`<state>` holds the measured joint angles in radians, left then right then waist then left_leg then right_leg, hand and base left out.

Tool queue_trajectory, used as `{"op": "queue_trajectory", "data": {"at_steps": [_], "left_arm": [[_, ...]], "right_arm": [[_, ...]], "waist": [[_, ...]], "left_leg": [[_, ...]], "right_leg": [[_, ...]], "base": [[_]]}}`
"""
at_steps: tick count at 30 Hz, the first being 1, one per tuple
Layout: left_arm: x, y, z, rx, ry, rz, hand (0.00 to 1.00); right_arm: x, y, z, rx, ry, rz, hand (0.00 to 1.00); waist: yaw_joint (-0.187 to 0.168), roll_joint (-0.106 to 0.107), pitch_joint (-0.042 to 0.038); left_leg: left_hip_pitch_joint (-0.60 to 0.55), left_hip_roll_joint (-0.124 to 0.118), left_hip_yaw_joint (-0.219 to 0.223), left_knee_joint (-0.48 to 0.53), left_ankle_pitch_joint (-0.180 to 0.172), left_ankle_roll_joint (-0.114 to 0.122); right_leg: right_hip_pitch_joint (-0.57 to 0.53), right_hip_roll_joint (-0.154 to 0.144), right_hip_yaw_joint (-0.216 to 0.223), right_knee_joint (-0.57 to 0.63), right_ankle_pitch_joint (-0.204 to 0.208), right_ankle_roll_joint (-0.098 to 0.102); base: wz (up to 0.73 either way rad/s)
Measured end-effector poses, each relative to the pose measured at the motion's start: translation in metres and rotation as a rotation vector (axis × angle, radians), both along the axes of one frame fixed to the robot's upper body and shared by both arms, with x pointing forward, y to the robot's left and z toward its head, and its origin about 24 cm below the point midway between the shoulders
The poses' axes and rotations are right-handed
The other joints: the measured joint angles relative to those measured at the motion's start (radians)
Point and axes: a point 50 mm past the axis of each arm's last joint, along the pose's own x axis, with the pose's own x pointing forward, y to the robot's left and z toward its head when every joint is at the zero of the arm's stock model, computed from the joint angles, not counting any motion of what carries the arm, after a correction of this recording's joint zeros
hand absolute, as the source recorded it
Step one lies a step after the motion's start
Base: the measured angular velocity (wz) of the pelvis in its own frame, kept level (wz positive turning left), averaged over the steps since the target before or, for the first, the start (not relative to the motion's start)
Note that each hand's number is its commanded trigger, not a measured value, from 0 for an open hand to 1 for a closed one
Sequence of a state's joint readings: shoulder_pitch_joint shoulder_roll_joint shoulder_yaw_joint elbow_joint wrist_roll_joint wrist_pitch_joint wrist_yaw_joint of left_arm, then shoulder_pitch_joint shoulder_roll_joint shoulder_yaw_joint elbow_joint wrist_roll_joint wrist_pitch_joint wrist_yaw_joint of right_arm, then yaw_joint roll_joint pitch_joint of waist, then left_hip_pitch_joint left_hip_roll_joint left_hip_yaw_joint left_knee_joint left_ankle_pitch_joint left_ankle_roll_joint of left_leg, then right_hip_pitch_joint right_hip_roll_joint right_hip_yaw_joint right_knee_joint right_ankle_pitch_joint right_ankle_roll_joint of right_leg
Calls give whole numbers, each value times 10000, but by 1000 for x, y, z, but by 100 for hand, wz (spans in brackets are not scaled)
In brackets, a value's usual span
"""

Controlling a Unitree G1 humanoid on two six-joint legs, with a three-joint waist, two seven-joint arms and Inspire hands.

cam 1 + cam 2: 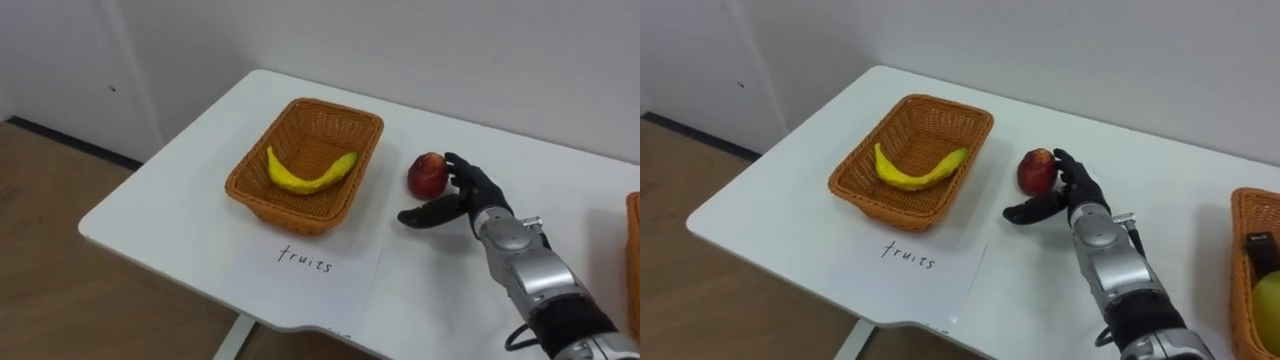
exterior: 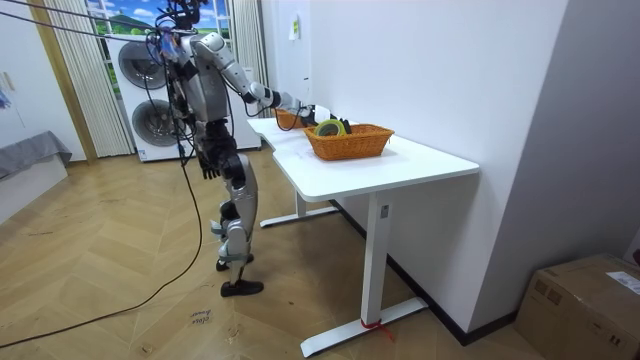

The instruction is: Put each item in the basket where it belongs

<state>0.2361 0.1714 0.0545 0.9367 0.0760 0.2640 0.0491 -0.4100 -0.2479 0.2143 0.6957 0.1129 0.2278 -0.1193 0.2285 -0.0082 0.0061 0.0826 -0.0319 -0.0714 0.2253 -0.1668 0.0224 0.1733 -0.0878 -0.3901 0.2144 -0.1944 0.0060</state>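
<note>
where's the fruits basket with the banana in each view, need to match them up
Left eye view: the fruit basket sits left of centre on the white table, with the banana inside.
Right eye view: same basket, a little further left.
Room view: small, at the table's far end, behind the nearer basket.
Shared landmark: the right robot hand, reaching beside it.

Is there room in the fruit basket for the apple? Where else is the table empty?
Yes: the orange wicker basket has bare floor behind the yellow banana. The white table is bare left of the basket and between it and the red apple. It is crowded around the apple, where the right hand is.
</note>
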Motion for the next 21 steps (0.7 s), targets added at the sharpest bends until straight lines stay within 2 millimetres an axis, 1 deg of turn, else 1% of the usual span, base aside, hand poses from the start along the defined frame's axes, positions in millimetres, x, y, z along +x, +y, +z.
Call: {"op": "queue_trajectory", "data": {"at_steps": [2, 5, 7, 10, 13, 16, 21], "left_arm": [[-1, 0, 0, -4, 47, 12, 0], [-1, 0, 0, 2, 53, 20, 0], [-1, 1, 0, 21, 45, -17, 0], [-1, 2, 0, 49, 37, -32, 0], [-1, 2, 0, 60, 44, -31, 0], [-1, 2, 0, 62, 32, -31, 0], [-2, 2, 0, 67, 49, -39, 0]], "right_arm": [[0, 0, -1, -27, -5, 3, 0], [0, -1, -1, -34, -21, -4, 0], [-1, -1, -1, -37, -9, -8, 0], [0, 0, 0, -17, -114, 26, 0], [0, 0, 0, -7, -138, 57, 0], [-2, -1, -5, -58, -4, 58, 0], [-3, -2, -7, -51, 94, -2, 0]], "waist": [[2, 37, 33], [7, 48, 46], [-1, 44, 42], [24, 42, 36], [112, 78, 26], [201, 103, 22], [239, 193, 72]], "left_leg": [[-7, 1, -13, 86, -2, 3], [-20, -17, -43, 139, -2, 3], [-13, -36, -68, 171, -3, 3], [-30, -31, -76, 224, -7, -4], [4, -19, -131, 330, -9, -11], [37, -18, -136, 364, -9, -11], [-7, -20, -149, 437, -33, -26]], "right_leg": [[10, -16, -87, 85, -36, -5], [-15, -111, -134, 255, -117, -18], [-26, -163, -215, 311, -183, -15], [-126, -172, -213, 426, -223, -38], [-126, -167, -213, 453, -222, -48], [-106, -176, -211, 493, -219, -53], [-127, -199, -212, 607, -245, -73]], "base": [[6], [5], [8], [2], [0], [0], [0]]}}
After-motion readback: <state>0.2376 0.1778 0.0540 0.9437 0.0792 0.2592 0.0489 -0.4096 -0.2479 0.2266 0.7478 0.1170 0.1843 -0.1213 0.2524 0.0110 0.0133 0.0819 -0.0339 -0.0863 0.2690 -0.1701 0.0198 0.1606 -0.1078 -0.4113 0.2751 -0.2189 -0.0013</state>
